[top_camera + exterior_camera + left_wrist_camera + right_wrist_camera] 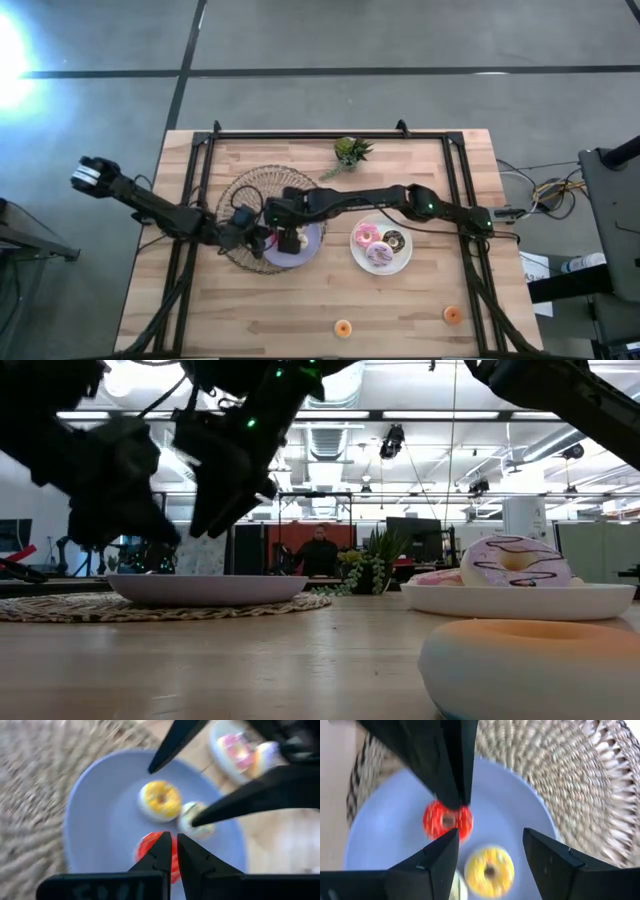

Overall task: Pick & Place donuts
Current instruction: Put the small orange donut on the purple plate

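A lavender plate on a woven mat carries a red donut, a yellow donut and a pale donut, all lying flat. My left gripper is shut, with its tips over the red donut's edge. Coming in from the table's right, my right gripper is open above the plate, one finger on either side of the yellow donut without touching it. A white plate holds pink donuts and a chocolate one. Two orange donuts lie near the table's near edge. My left gripper's shut fingertips stand at the red donut's rim, coming at it slanting from the table's left. I cannot tell whether they touch it. The donut lies flat on the lavender plate.
Both grippers crowd the same lavender plate, their fingers close together. The round woven mat spreads under that plate. A small green plant stands toward the far edge. A black frame borders the table. Bare wood lies along the near side.
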{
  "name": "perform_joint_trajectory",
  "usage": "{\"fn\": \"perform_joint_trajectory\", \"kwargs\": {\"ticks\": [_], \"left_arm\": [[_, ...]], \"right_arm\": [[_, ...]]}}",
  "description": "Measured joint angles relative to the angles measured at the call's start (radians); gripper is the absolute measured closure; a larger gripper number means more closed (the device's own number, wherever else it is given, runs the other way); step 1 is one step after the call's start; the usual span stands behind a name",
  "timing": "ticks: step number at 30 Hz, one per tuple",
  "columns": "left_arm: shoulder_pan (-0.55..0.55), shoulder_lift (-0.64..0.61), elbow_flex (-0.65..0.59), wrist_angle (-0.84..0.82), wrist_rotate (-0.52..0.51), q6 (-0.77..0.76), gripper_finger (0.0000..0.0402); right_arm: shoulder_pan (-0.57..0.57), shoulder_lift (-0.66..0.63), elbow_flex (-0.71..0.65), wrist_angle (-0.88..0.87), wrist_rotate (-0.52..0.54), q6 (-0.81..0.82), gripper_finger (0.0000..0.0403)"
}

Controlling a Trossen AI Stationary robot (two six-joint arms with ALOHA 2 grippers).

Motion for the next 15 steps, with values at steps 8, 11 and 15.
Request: {"fn": "perform_joint_trajectory", "kwargs": {"ticks": [8,11,15], "left_arm": [[-0.016,-0.142,0.039,-0.102,0.004,0.135,0.0397],[-0.017,-0.175,0.037,-0.132,0.012,0.146,0.0397],[-0.017,-0.19,0.033,-0.136,0.015,0.164,0.0397]], "right_arm": [[0.054,-0.151,-0.066,-0.232,-0.004,-0.059,0.0188],[0.087,-0.234,-0.207,-0.235,-0.011,0.021,0.0188],[0.158,-0.401,-0.447,-0.222,-0.011,0.177,0.0188]]}}
